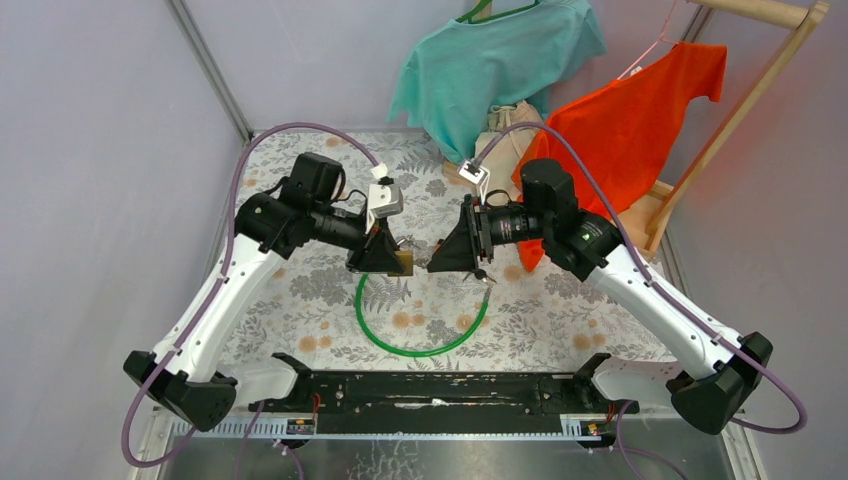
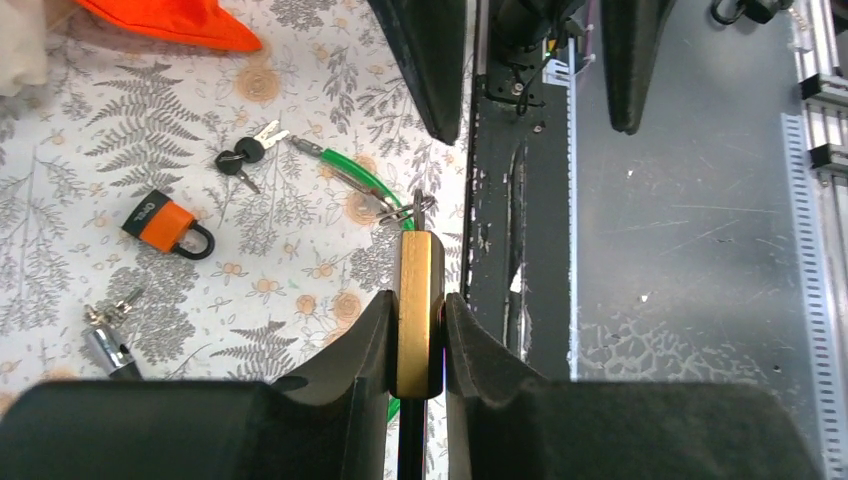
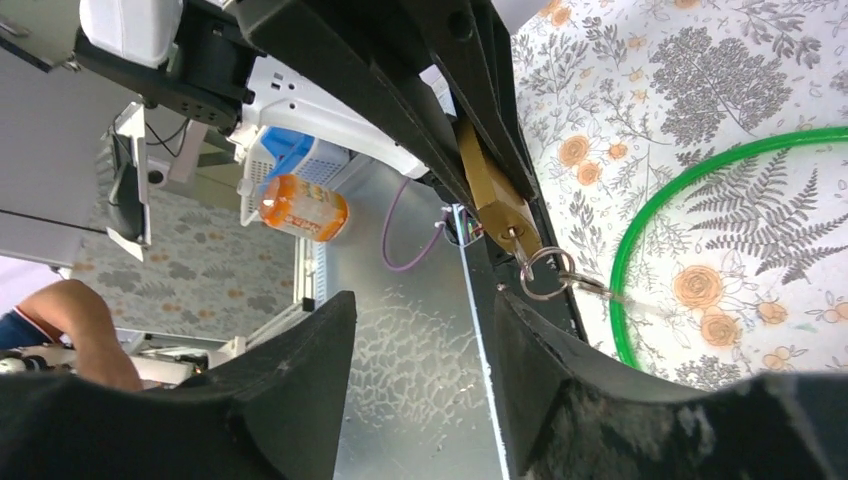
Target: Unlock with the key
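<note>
Now, my right gripper point(image 3: 420, 335) is spread wide with nothing in it, hanging just beside the keyway end of the lock point(image 3: 495, 195). The left gripper point(image 2: 417, 305) is clamped flat on the brass body, holding it up off the table point(image 1: 300, 300) with that end pointing at the right arm. A short stub I take for the key point(image 3: 516, 243) sits there with a ring point(image 3: 545, 275) dangling from it. The right wrist view is too cluttered for me to say it is fully seated. The green cable point(image 1: 420, 352) lies looped on the table under both arms.

So the step in hand, as I judge it, is getting the right fingers onto the key and turning it. I'd line the right wrist's roll axis up with the key's shaft first. Then I'd come in so the pads close on the flat of the bow, not on the loose ring, which would only swing. Close firmly, press in a little to be sure it's home, then roll the wrist alone, with no sideways drag. The left must grip hard enough not to give, or the body will twist and the turn is wasted.
</note>
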Action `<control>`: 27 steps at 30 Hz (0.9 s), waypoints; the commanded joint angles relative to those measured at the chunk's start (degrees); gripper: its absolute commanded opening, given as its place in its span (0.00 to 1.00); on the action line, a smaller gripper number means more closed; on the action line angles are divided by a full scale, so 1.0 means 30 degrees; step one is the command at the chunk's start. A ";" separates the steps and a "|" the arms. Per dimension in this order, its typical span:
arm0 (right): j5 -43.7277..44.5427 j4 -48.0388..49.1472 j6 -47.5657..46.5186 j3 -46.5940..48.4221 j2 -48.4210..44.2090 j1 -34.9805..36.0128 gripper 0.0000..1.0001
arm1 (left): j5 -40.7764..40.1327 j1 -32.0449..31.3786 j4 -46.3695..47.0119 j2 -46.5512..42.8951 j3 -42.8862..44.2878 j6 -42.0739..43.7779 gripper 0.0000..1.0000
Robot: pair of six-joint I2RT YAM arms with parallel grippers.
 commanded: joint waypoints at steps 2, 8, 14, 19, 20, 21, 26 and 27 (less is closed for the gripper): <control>0.0231 -0.1785 -0.3313 0.1238 -0.0344 -0.0058 0.70 | 0.2389 0.0072 -0.0506 0.0107 0.1399 -0.0425 0.00; 0.1127 -0.0939 -0.4830 0.0580 -0.0956 -0.0029 0.81 | 0.4100 0.0084 -0.0917 0.0769 0.2024 -0.1306 0.00; 0.0399 0.0409 -0.4892 0.0322 -0.1076 -0.0036 0.62 | 0.5096 0.0081 -0.1554 0.1323 0.2252 -0.1518 0.00; 0.0075 0.0508 -0.4696 0.0225 -0.0872 0.0000 0.50 | 0.5205 0.0073 -0.1634 0.1398 0.2355 -0.1542 0.00; 0.0013 0.0583 -0.4685 0.0156 -0.0871 0.0023 0.51 | 0.5212 0.0073 -0.1648 0.1447 0.2418 -0.1607 0.00; -0.0094 0.0629 -0.4632 0.0158 -0.0856 0.0037 0.51 | 0.5216 0.0073 -0.1654 0.1486 0.2455 -0.1673 0.00; -0.0039 0.0429 -0.4732 0.0193 -0.0600 0.0353 0.52 | 0.5302 0.0071 -0.1663 0.1542 0.2600 -0.1723 0.00; 0.0021 0.0379 -0.4777 0.0192 -0.0519 0.0440 0.52 | 0.5323 0.0071 -0.1663 0.1539 0.2613 -0.1750 0.00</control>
